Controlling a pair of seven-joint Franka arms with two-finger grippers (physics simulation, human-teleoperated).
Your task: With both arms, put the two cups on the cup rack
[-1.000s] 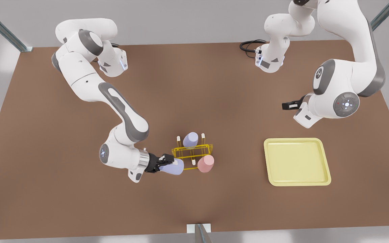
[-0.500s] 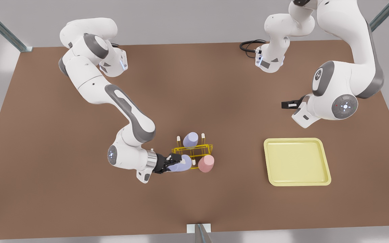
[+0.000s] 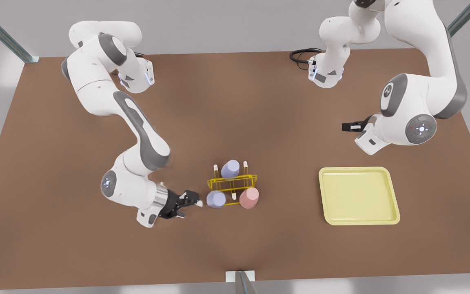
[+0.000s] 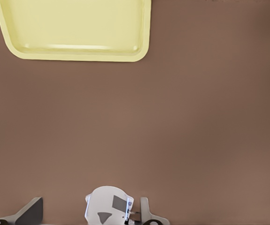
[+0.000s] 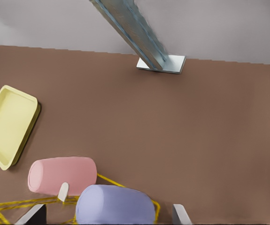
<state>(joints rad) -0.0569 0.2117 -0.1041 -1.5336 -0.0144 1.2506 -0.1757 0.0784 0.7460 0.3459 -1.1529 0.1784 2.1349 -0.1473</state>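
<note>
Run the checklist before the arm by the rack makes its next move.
1. Right hand open, clear of the near lavender cup: ok.
2. That cup at the cup rack's corner, seated on a peg: cannot tell.
3. Pink cup at the rack: ok.
4. Far lavender cup at the rack: ok.
5. Left hand open, waiting beyond the tray: ok.

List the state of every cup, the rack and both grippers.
Near lavender cup: on the rack, not gripped.
Far lavender cup: on the rack.
Pink cup: on the rack.
Cup rack: upright, carrying three cups.
Right gripper: fingers open, beside the near lavender cup.
Left gripper: fingers open, waiting far from the rack.
</note>
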